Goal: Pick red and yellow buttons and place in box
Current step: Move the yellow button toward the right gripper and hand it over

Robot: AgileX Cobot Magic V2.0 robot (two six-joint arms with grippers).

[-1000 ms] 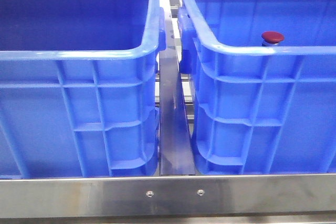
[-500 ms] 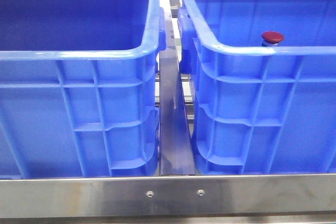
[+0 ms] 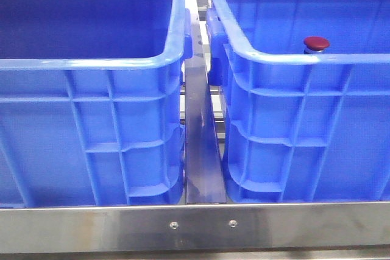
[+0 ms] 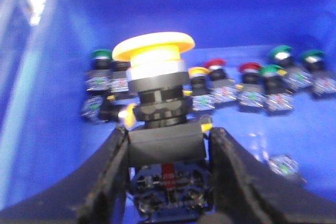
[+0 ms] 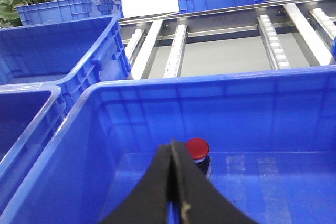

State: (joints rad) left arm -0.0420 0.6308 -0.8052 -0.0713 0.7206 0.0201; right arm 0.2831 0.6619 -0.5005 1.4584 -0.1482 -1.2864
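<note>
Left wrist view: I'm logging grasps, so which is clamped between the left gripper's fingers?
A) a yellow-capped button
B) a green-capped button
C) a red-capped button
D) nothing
A: the left gripper has its black fingers pressed on both sides of the dark body of the yellow button, whose wide yellow cap stands above them, while the other buttons lie loose on the crate floor.

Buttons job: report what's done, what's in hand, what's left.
Done: one red button already stands in the right crate. In hand: the left gripper is clamped on a yellow button over a crate holding more buttons. Left: carry it over. The right gripper is shut and holds nothing.
</note>
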